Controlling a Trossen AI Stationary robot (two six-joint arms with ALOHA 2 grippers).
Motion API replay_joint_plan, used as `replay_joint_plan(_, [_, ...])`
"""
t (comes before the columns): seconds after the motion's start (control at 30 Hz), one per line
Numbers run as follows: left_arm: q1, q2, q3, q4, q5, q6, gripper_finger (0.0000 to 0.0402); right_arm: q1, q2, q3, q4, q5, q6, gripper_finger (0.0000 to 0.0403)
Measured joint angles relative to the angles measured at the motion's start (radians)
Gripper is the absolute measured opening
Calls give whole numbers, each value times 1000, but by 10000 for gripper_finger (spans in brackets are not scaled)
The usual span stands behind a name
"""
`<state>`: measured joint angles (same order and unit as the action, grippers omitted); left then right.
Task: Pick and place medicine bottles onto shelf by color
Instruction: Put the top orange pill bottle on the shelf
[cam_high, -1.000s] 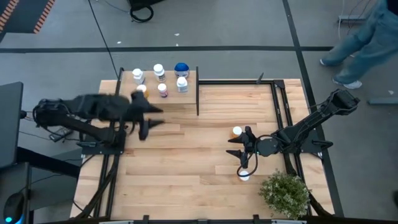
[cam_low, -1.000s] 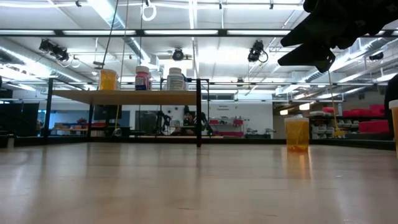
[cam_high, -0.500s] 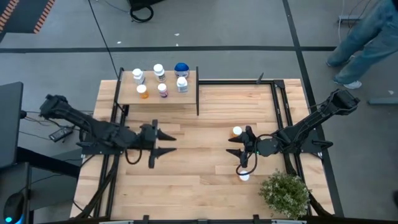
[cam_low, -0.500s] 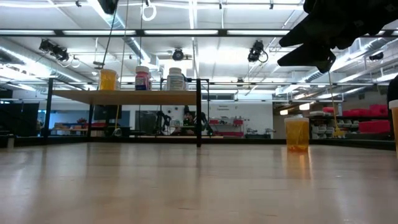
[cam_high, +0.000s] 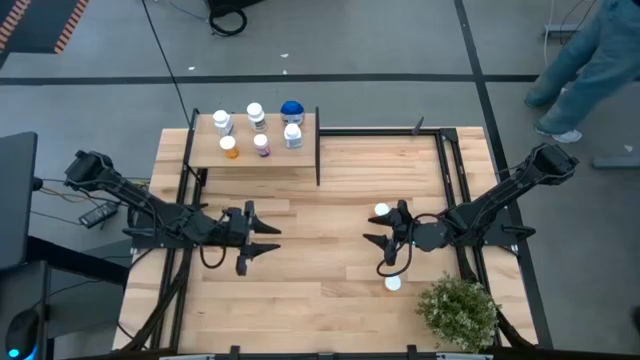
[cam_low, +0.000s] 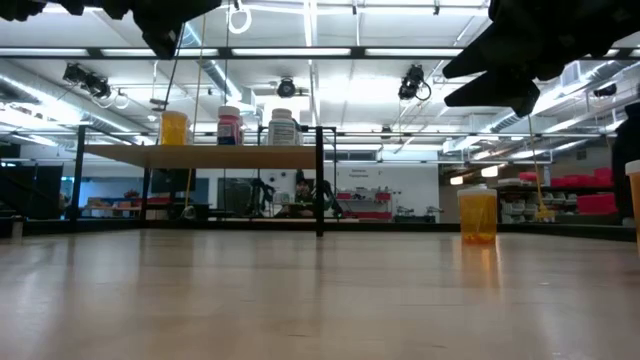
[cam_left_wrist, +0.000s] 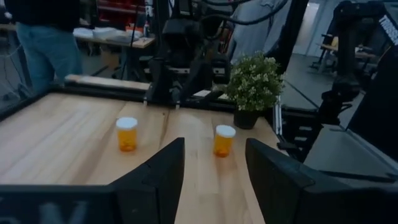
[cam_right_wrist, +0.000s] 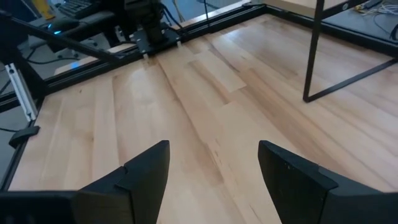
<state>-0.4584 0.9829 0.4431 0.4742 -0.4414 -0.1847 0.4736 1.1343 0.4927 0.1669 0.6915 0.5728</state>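
Several medicine bottles stand upright on the shelf at the table's far left: white-capped ones, a blue-topped one, an orange one and a pinkish one. Two orange bottles stand on the tabletop at the right, one farther back and one nearer the front. My left gripper hangs open over the table's left middle, pointing level at those two bottles, with nothing between its fingers. My right gripper hangs open between the two bottles, empty.
A green potted plant stands at the near right corner. The shelf's black leg stands right of the shelf board. A person walks on the floor beyond the far right corner. Bare planks lie between the two grippers.
My left gripper has come away from the shelf's front, sinking and moving toward the table's near edge and a little right, and has tipped to level. It now enters the low view at the upper left. The bottles have stayed where they were.
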Motion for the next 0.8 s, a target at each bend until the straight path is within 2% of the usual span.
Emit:
replay_joint_plan(0.13, [27, 0, 0, 75, 0, 71, 174, 0, 0, 0, 0, 31, -1, 253])
replay_joint_plan(0.27, [67, 0, 0, 93, 6, 76, 173, 0, 0, 0, 11, 49, -33, 253])
replay_joint_plan(0.53, [142, 0, 0, 97, 238, 76, 175, -61, 0, 0, 149, 49, -184, 253])
replay_joint_plan(0.7, [196, -1, 0, 101, 287, 115, 168, -142, 0, 0, 151, -46, -132, 253])
replay_joint_plan(0.8, [238, -2, 0, 124, 309, 136, 165, -168, 0, 0, 92, -102, -70, 253])
